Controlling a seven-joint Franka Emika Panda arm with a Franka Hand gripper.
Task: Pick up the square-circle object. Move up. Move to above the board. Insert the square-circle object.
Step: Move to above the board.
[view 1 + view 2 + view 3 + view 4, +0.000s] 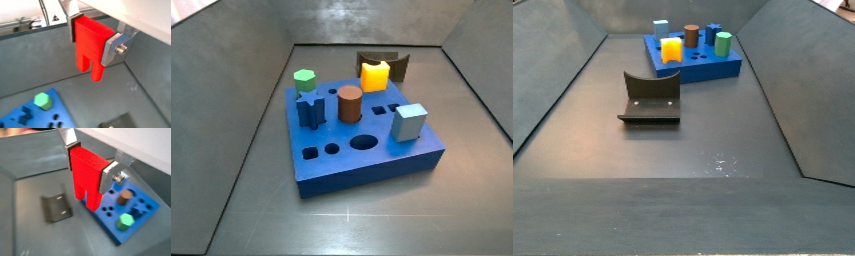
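Note:
In both wrist views my gripper (92, 40) (90, 168) is shut on the square-circle object (90, 50) (85, 180), a tall bright red block. The silver fingers (112, 47) clamp its upper part. Its two prongs hang down, well clear of the grey floor. The board (107, 221) (27, 120), a thick blue block with holes, lies below and to one side of the prongs. Both side views show the board (401, 156) (700, 68) but neither the gripper nor the red block.
Standing in the board are a green peg (305, 78), a brown cylinder (349, 103), a yellow peg (376, 74), a light-blue cube (410, 122) and a blue star piece (310, 108). The fixture (649, 97) (57, 208) stands on the floor beside it. Sloped grey walls enclose the floor.

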